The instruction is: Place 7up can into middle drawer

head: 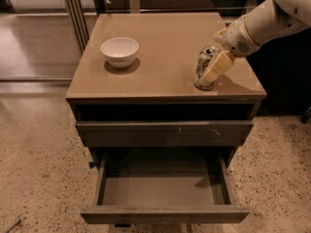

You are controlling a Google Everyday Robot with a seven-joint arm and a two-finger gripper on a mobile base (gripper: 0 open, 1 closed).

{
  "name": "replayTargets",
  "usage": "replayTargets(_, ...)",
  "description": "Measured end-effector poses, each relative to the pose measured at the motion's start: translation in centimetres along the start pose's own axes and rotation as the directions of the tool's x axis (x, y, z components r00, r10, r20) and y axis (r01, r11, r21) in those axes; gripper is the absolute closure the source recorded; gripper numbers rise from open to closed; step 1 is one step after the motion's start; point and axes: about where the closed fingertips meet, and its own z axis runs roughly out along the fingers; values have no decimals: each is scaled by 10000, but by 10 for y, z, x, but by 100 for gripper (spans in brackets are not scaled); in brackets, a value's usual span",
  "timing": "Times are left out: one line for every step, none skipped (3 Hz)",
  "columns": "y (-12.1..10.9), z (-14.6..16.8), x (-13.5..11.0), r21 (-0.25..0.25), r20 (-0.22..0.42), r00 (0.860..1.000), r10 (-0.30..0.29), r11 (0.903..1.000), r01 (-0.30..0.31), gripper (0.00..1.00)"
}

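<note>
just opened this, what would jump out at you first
First, the pale robot arm at the upper right, with its gripper right at the 7up can, which stands upright near the right edge of the tan cabinet top. Next, the middle drawer, pulled wide open low at the front. A white bowl sits on the left of the top.
</note>
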Motion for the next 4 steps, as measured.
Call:
replayTargets(1,8,9,-138,-179,9997,185,9997,-187,19)
replayTargets(1,8,9,-139,-179,9997,185,9997,-187,42)
replayTargets(1,8,9,-139,-179,9997,184,9997,-186,65)
replayTargets(19,-3,-1,-517,165,9987,-489,9974,497,88)
